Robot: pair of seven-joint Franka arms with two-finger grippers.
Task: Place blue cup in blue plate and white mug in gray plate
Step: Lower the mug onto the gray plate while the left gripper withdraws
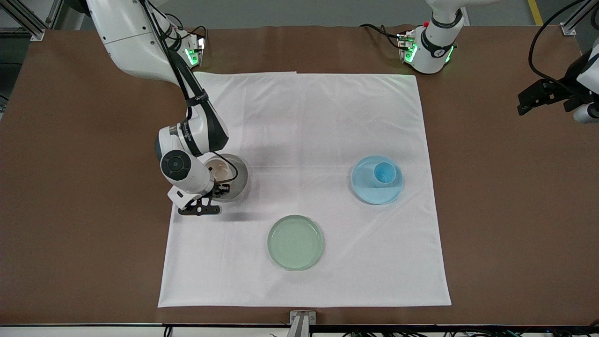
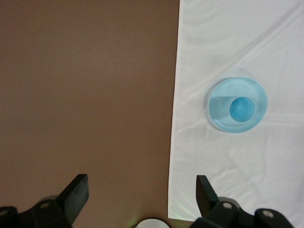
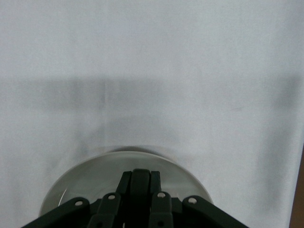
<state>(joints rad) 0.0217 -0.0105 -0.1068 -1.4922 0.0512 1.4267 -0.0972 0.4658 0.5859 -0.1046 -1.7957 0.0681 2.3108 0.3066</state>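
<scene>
Narrow jaws of the right gripper [image 1: 216, 191] pinch the mug [image 1: 219, 170], which sits on the gray plate [image 1: 238, 180] near the cloth's [image 1: 327, 117] edge at the right arm's end. Wide jaws mark the left gripper [image 2: 142, 194], waiting high over bare table [image 1: 505, 187] at the left arm's end. Toward the opposite cloth edge, the cup [image 1: 384, 174] stands in the blue plate [image 1: 369, 192]; a green plate [image 1: 295, 242] lies near the cloth's front edge.
</scene>
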